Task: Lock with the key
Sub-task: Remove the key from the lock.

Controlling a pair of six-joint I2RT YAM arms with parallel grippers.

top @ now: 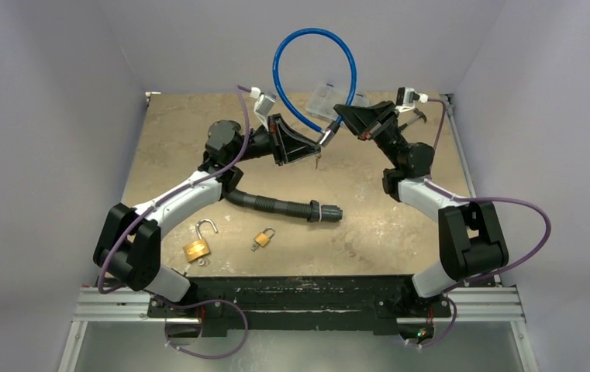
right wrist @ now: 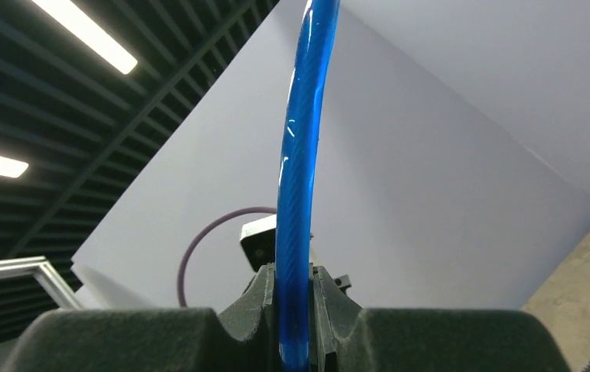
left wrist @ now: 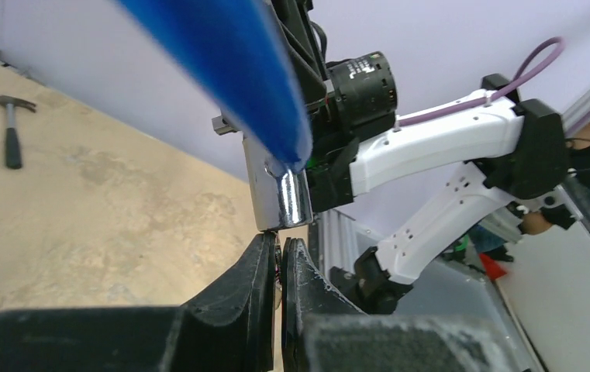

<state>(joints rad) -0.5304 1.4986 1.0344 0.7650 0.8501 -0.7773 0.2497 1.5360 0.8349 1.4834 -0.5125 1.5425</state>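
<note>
- Cable lock (top: 313, 31) is held aloft over the worktop (top: 167, 139), its blue loop arching above both pincers.
- Right pincer (right wrist: 295, 280) is clenched on the blue cable, which rises straight up from between its fingers.
- Left pincer (left wrist: 278, 249) is closed almost fully on a small key (left wrist: 277, 263), which is mostly hidden.
- Chrome lock head (left wrist: 280, 194) is seen directly above the left fingertips, touching them.

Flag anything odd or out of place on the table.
Only the larger brass padlock at near left: it lies with its shackle swung open, while the smaller padlock beside it looks shut. Nothing spilled or visibly damaged.
</note>
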